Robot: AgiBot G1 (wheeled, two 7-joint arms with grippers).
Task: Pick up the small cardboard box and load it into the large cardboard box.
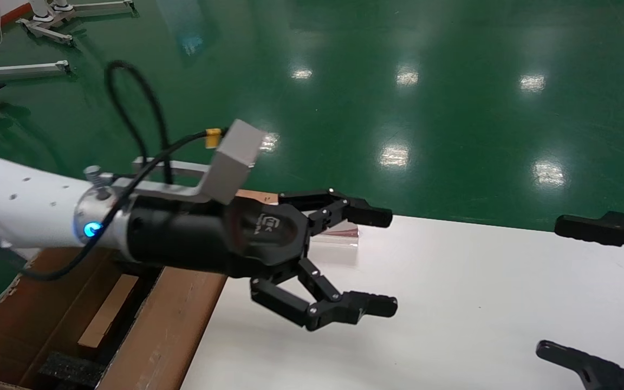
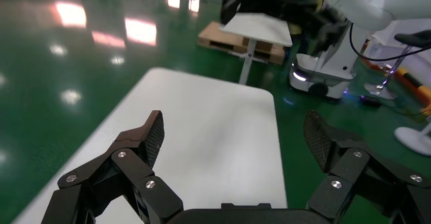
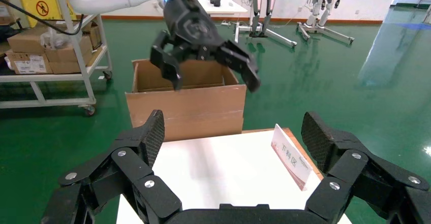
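The large cardboard box (image 1: 171,319) stands open at the table's left end, with black foam (image 1: 71,368) and a lighter cardboard strip (image 1: 109,311) inside. The right wrist view shows it too (image 3: 188,107). The small cardboard box is not in view. My left gripper (image 1: 390,261) is open and empty, held above the white table (image 1: 453,303) just right of the carton. In its own view (image 2: 236,132) only bare table lies between the fingers. My right gripper (image 1: 550,287) is open and empty at the table's right end. In its own view (image 3: 234,132) it faces the carton.
A small white sign card (image 1: 339,234) stands near the table's far edge, and it also shows in the right wrist view (image 3: 290,157). Green floor surrounds the table. A cart with boxes (image 3: 51,51) stands beyond the carton. A pallet (image 2: 223,38) lies past the table's right end.
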